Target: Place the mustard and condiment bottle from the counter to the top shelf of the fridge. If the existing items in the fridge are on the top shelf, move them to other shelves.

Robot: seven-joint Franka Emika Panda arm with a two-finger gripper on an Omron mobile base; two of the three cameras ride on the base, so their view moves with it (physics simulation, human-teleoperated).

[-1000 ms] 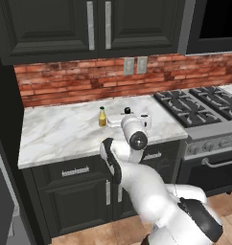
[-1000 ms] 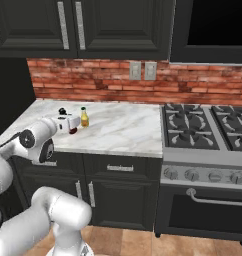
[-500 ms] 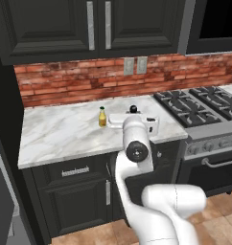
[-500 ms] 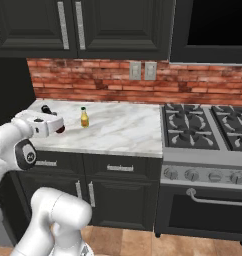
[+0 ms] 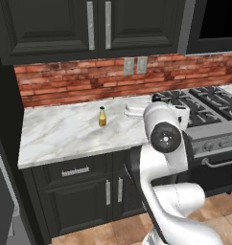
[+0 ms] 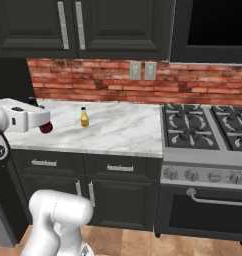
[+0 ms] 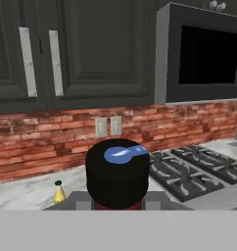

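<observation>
My gripper point(image 6: 42, 123) is shut on the condiment bottle point(image 6: 46, 127), a dark red bottle held lifted over the left front part of the counter point(image 6: 124, 131). In the hand view its black cap point(image 7: 117, 171) sits right in front of the camera, between the jaws. The mustard point(image 5: 102, 117), a small yellow bottle with a green cap, stands upright on the marble counter point(image 5: 65, 136). It also appears as the mustard point(image 6: 84, 118) to the right of my gripper, and as the mustard point(image 7: 59, 192) low at the left in the hand view.
A gas stove point(image 6: 208, 131) adjoins the counter on the right, with an oven door point(image 6: 208, 215) below. Dark wall cabinets point(image 6: 83, 25) hang above a brick backsplash point(image 6: 118, 80). Dark base cabinets with silver handles point(image 5: 108, 191) stand under the counter.
The arm has swung round, and the gripper has carried the condiment bottle leftward in the right base view, away from the mustard. The mustard has stayed where it was.
</observation>
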